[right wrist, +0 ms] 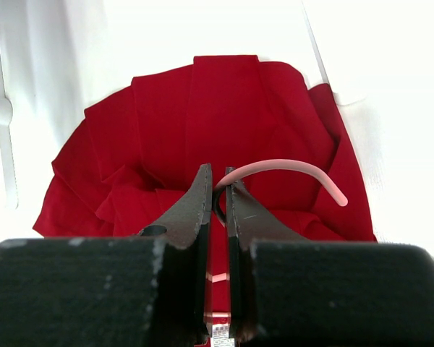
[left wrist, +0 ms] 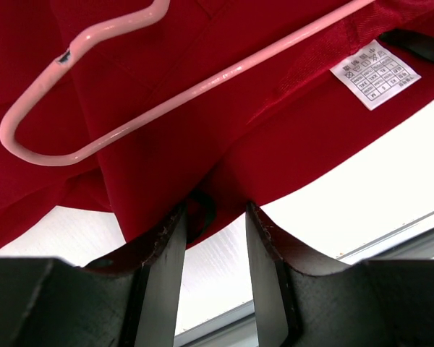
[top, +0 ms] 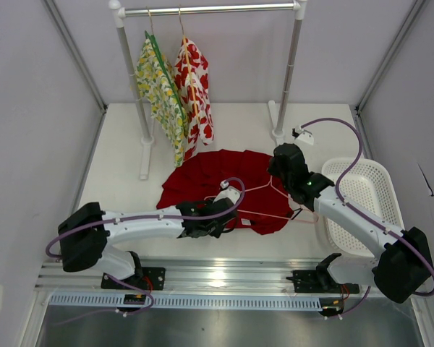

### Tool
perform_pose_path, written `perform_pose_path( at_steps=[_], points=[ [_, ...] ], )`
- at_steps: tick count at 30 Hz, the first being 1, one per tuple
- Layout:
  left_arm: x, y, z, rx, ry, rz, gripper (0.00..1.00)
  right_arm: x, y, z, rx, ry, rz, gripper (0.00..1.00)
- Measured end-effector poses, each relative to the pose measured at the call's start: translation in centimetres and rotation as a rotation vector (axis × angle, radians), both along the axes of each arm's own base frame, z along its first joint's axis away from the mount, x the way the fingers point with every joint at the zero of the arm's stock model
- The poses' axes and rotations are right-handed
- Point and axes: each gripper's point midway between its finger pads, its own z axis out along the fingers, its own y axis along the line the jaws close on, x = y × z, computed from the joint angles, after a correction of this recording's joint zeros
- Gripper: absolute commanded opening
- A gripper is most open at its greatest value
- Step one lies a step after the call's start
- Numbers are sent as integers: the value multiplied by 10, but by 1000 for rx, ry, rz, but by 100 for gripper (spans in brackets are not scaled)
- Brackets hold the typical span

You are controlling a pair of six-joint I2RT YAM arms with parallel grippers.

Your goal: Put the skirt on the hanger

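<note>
The deep-red skirt [top: 217, 177] lies spread on the white table, its waist edge toward the arms. The pale pink hanger [top: 275, 215] lies on its near part. My right gripper [top: 281, 172] is shut on the hanger's neck, and in the right wrist view [right wrist: 218, 184] the hook [right wrist: 289, 166] curves off to the right above the skirt [right wrist: 224, 108]. My left gripper [top: 220, 217] is open at the skirt's near edge. In the left wrist view [left wrist: 215, 210] the cloth [left wrist: 166, 144] lies just beyond the fingertips, with the hanger's end [left wrist: 202, 90] and a white care label [left wrist: 375, 74] above.
A clothes rack [top: 210, 10] stands at the back with a yellow-green floral garment [top: 159, 94] on a green hanger and a white red-flowered garment [top: 195, 87]. A white plastic basket [top: 362, 202] sits at the right. The rack's feet [top: 146, 155] stand just behind the skirt.
</note>
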Motion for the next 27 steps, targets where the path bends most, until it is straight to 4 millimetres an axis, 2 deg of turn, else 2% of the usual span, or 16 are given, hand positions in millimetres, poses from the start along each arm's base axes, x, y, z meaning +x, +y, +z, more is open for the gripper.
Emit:
perform_pose_path(
  at_steps=[6,10,24,27],
  points=[
    [2,1,-3,8,3,7,37,0,0,0,0,0,0,0],
    [3,2,-5,15,5,11,30,0,0,0,0,0,0,0],
    [6,2,-4,20,-3,8,0,0,0,0,0,0,0,0],
    [7,3,-4,23,-4,5,0,0,0,0,0,0,0,0]
  ],
)
